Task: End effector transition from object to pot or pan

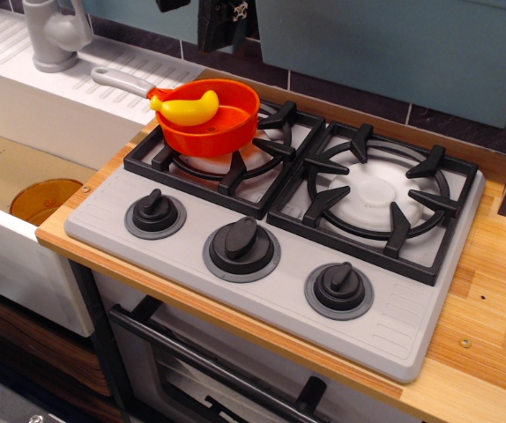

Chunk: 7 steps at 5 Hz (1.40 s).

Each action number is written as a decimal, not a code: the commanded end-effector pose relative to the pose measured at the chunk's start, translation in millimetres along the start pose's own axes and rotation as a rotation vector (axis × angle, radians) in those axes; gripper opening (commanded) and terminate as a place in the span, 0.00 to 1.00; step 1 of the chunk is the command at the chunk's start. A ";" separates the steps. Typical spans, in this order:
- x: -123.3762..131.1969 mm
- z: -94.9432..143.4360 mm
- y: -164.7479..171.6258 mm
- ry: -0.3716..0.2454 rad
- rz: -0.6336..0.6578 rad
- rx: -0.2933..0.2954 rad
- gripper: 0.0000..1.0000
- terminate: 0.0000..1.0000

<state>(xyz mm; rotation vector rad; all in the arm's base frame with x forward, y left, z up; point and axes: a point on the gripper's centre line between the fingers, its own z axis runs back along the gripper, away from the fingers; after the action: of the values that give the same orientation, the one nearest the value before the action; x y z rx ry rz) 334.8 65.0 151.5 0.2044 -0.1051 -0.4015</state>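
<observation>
Setting: toy kitchen, wooden desk [491,335] carrying a grey stove [279,238], dark tiled wall behind.
Front edge: three black knobs [241,244] in a row along the stove's grey front strip; oven door handle [218,370] below the desk edge.
Left: white sink [24,115] beside the desk, an amber dish [43,197] down in its basin, grey tap [55,35] at the back.
Right burner: black grate [376,198] bare, open space above it.
Left burner: orange pan [211,119] sits on the grate, tilted a little, grey handle [122,82] reaching back-left over the sink's ribbed ledge.
In pan: yellow banana [187,107] lying across the left rim.
Gripper [222,22]: at the top edge, above and behind the pan, well apart from it, mostly cut off.
Fingers: cropped by the frame; spread wide.
</observation>
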 end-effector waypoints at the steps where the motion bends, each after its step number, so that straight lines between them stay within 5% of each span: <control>1: 0.0 0.0 0.0 0.000 0.000 0.000 1.00 0.00; 4: 29.5 -11.5 -16.4 0.031 0.106 -0.007 1.00 0.00; 7: 33.8 -36.1 -24.6 -0.018 0.121 -0.030 1.00 0.00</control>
<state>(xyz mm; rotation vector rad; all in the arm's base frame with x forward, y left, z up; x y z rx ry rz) 356.0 33.7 99.9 0.1538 -0.0932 -0.2901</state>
